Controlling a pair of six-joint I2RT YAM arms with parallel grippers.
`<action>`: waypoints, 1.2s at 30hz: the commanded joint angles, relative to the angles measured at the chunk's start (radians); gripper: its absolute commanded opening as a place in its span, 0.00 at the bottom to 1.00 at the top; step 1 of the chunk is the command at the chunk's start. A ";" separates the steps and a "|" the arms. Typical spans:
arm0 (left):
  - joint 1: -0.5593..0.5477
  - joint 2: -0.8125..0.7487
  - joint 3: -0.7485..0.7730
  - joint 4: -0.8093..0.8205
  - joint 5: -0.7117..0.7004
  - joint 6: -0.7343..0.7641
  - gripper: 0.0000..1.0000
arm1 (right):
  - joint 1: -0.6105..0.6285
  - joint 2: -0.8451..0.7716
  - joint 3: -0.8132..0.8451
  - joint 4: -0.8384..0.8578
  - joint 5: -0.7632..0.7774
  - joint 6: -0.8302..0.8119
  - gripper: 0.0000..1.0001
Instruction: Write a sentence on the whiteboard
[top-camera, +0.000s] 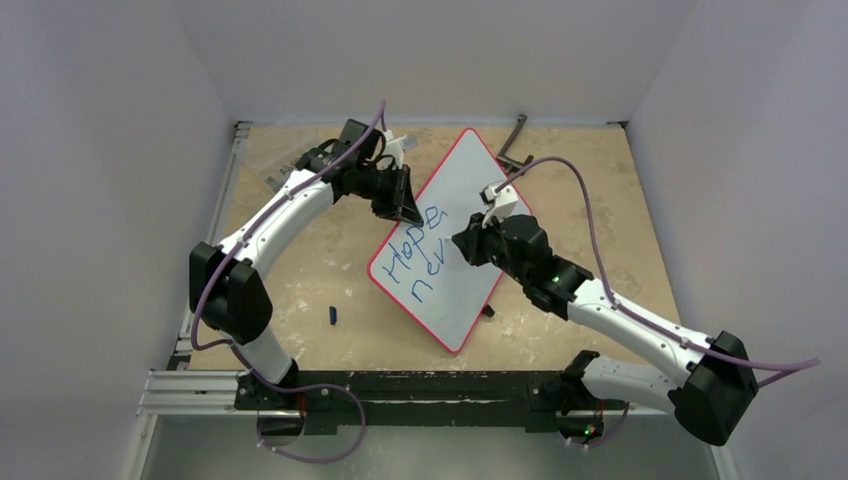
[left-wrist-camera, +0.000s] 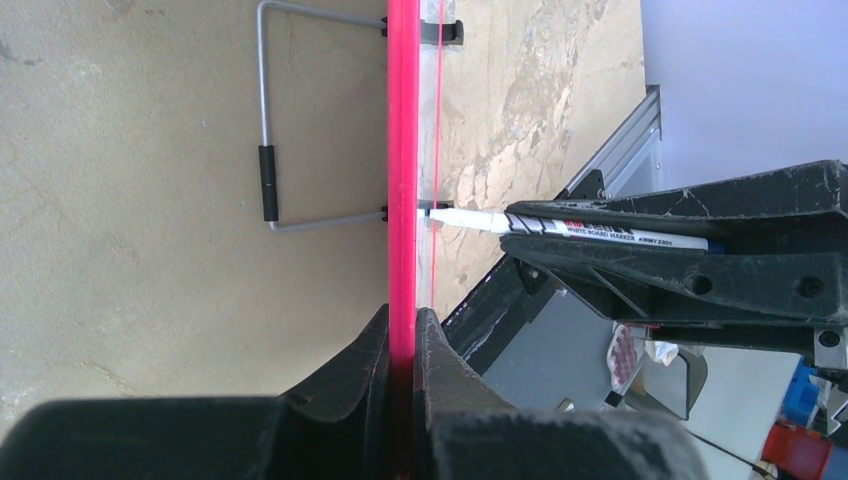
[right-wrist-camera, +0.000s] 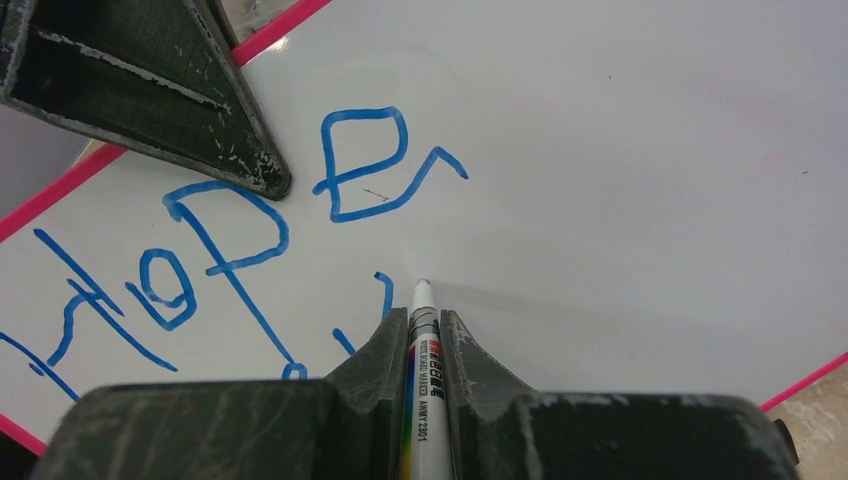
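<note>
We see the white, red-rimmed whiteboard (top-camera: 468, 180) turned diagonally on the worktop (top-camera: 320, 270), the blue slanted sentence (top-camera: 415, 250) on it reading "Hope" with "nev" beneath.

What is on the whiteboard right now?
Blue lettering: "Hope", then "nev". The marker in the right gripper touches the whiteboard; the gripper hides anything after "nev".

Sentence (right-wrist-camera: 235, 262), top line: blue handwriting on the whiteboard (top-camera: 465, 180) reads "Hope".
Sentence, second line: "nev" can be read from above.
Marker (left-wrist-camera: 620, 236) barrel: "WHITE BOARD MARKER AWMY 2301" in black print; the red brand mark beside it is too small to read.
</note>
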 joint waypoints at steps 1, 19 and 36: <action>0.004 -0.041 0.031 0.011 -0.070 0.024 0.00 | -0.023 0.002 -0.014 0.052 -0.010 0.014 0.00; 0.005 -0.038 0.034 0.008 -0.072 0.026 0.00 | -0.039 0.027 0.030 0.075 -0.118 -0.005 0.00; 0.005 -0.043 0.034 0.006 -0.077 0.027 0.00 | -0.039 0.000 -0.021 0.067 -0.164 -0.001 0.00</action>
